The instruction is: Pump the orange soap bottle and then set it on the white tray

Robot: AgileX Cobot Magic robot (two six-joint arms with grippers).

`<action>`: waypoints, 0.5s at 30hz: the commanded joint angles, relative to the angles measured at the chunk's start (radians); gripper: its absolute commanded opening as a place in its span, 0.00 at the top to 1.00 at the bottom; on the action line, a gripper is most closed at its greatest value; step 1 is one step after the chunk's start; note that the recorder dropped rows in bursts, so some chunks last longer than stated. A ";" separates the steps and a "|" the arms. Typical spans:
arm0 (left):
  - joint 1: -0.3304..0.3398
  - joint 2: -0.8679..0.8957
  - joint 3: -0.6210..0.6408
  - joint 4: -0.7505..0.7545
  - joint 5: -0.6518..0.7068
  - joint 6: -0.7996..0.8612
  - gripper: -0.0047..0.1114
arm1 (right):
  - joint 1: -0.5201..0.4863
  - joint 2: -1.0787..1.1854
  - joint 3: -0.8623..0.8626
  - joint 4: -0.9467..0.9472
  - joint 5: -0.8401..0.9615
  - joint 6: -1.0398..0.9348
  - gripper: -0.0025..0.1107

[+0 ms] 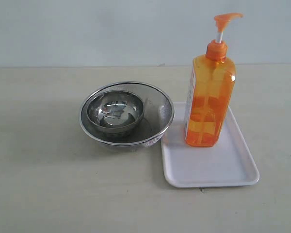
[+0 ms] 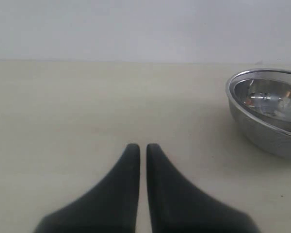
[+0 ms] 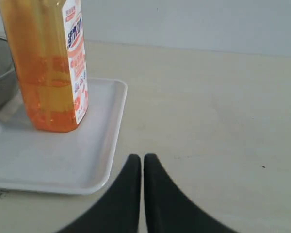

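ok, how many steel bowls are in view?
2. The large steel bowl sits just left of the white tray in the exterior view; the small steel bowl is nested inside it. Another beneath could be hidden.

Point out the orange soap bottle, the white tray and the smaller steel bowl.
orange soap bottle [image 1: 208, 99]: exterior view, body front.
white tray [image 1: 208, 167]: exterior view, bare front floor.
smaller steel bowl [image 1: 115, 112]: exterior view, inner surface.

orange soap bottle – white-pink label, white tray, steel bowls
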 commanded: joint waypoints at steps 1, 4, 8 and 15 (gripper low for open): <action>0.005 -0.003 0.003 -0.013 -0.003 0.004 0.92 | -0.015 -0.005 0.000 0.001 -0.003 0.023 0.98; 0.005 -0.003 0.003 -0.013 -0.003 0.004 0.92 | -0.015 -0.005 0.000 0.001 -0.003 0.046 0.98; 0.005 -0.003 0.003 -0.013 -0.003 0.004 0.92 | -0.015 -0.005 0.000 0.001 -0.003 0.046 0.98; 0.005 -0.003 0.003 -0.013 -0.003 0.004 0.92 | -0.015 -0.005 0.000 0.001 -0.003 0.049 0.98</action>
